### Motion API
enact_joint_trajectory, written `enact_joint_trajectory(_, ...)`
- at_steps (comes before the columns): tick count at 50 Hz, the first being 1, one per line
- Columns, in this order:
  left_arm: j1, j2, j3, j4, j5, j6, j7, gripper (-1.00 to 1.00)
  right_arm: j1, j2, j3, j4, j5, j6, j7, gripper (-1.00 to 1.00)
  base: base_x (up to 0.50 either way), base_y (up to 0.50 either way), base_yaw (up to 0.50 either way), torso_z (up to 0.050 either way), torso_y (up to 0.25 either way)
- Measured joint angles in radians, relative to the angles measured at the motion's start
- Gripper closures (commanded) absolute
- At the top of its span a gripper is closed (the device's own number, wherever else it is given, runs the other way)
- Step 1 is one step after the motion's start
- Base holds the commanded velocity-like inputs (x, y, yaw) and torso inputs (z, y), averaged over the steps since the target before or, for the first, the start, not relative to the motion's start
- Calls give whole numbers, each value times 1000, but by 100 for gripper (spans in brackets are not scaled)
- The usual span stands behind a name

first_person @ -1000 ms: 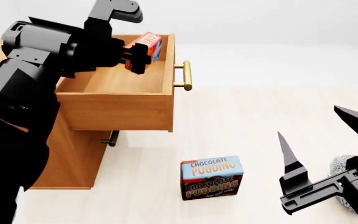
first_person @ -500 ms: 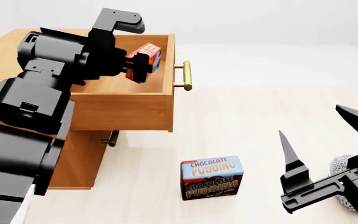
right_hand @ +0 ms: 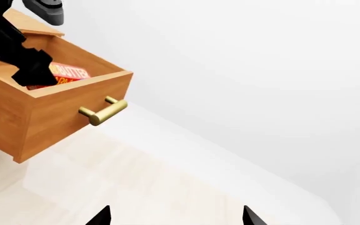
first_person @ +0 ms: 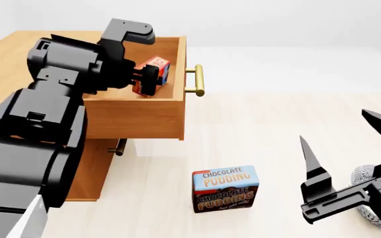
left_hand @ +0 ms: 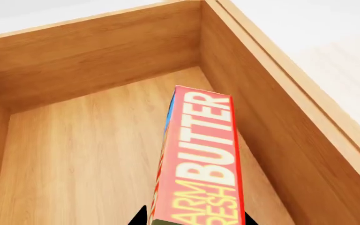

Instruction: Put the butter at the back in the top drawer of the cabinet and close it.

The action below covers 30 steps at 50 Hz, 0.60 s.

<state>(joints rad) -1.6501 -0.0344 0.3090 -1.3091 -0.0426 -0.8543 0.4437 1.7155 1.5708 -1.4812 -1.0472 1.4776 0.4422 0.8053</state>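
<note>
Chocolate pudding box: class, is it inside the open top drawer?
No, the chocolate pudding box stands on the floor, in front of the top drawer.

The pale cream wooden floor (first_person: 257, 124) carries everything; the boxy light-brown wooden cabinet (first_person: 85, 168) stands on it at the left; a blue-and-brown "CHOCOLATE PUDDING" box (first_person: 225, 189) stands upright in front, well apart from the cabinet; a grey mesh-textured object (first_person: 364, 177) sits at the right, mostly hidden.
</note>
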Motion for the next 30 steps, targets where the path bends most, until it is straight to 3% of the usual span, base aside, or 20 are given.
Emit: enact_joint_trajectory(30,-7,13,-32,8,58,-81,13,100,-12,0,9,0,2,-3,10,-100,0,0,0,0,1)
